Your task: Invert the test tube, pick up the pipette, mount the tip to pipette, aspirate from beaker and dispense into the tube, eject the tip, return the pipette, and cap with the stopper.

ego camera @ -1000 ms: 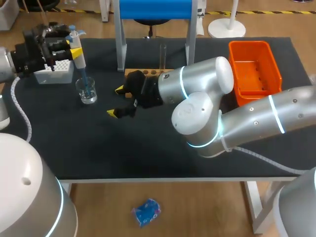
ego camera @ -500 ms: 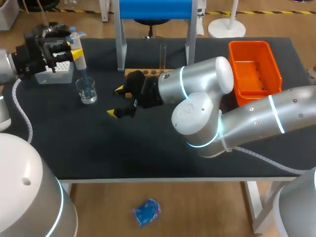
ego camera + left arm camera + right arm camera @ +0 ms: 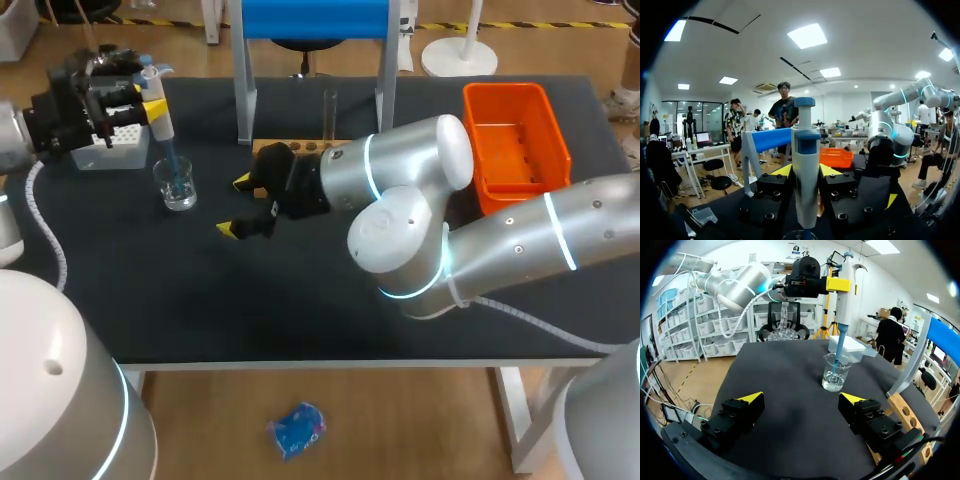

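Hardly anything had moved since the earlier frames. The left gripper (image 3: 150, 104) and its pipette (image 3: 160, 122) had shifted by no more than a trace, and the right arm had kept its place.

At the upper left of the frame, the left gripper pinched the pipette upright, its two fingers pressed against the white body from either side, as the left wrist view confirmed. A white tip box (image 3: 105, 155) sat just behind it on the dark surface (image 3: 300, 300). The blue tip (image 3: 171, 160) on the pipette reached down into the glass beaker (image 3: 178, 186), which stood on the surface just below the gripper.

Toward the middle of the frame, the right gripper (image 3: 236, 205) hung over the surface with its fingers spread wide and nothing between them. In the right wrist view the beaker stood ahead of it, apart from both fingers. Behind that gripper lay a wooden rack (image 3: 310, 147), and the test tube (image 3: 329, 106) stood upright in it at the upper middle. An orange bin (image 3: 515, 100) rested at the upper right, beyond the right arm.
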Controlling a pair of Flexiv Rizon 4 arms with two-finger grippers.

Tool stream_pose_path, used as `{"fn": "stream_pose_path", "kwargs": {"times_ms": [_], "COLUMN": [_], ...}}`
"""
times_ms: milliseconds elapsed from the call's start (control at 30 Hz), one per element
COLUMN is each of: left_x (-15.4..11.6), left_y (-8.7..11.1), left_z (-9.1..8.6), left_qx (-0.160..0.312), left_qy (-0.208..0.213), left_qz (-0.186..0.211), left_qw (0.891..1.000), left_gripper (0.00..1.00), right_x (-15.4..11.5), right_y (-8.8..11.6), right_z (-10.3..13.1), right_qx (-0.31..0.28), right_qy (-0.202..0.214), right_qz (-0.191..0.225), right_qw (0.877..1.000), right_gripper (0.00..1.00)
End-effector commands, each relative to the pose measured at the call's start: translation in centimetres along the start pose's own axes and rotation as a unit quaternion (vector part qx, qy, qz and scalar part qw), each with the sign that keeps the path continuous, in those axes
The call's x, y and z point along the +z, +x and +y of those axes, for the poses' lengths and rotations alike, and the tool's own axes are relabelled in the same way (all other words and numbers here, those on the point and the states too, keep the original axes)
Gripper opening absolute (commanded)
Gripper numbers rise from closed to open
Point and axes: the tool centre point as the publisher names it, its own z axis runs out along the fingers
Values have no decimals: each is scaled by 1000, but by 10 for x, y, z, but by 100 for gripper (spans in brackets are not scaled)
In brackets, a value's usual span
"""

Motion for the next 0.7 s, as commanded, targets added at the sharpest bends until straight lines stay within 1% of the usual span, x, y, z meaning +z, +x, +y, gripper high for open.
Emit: {"fn": "stream_pose_path", "kwargs": {"times_ms": [33, 167, 267, 333, 467, 500, 700], "left_x": [-1, -1, -1, -1, -1, -1, -1], "left_y": [2, 2, 2, 2, 2, 2, 2], "left_z": [-1, -1, -1, -1, -1, -1, -1], "left_qx": [0, 0, 0, 0, 0, 0, 0], "left_qy": [-1, -1, -1, -1, -1, -1, -1], "left_qz": [-2, -2, -2, -2, -2, -2, -2], "left_qw": [1000, 1000, 1000, 1000, 1000, 1000, 1000], "left_gripper": [0, 0, 0, 0, 0, 0, 0], "right_x": [1, 1, -4, -11, -28, -34, -63], "right_y": [0, 0, 0, 0, -2, -2, -2], "right_z": [0, 0, 10, 18, 35, 40, 70], "right_qx": [0, 0, -16, -20, -41, -49, -76], "right_qy": [0, 0, -3, -10, -9, -4, -10], "right_qz": [-1, -1, 11, 19, 46, 48, 70], "right_qw": [1000, 1000, 1000, 1000, 998, 998, 995], "right_gripper": [100, 100, 100, 100, 100, 100, 100]}}
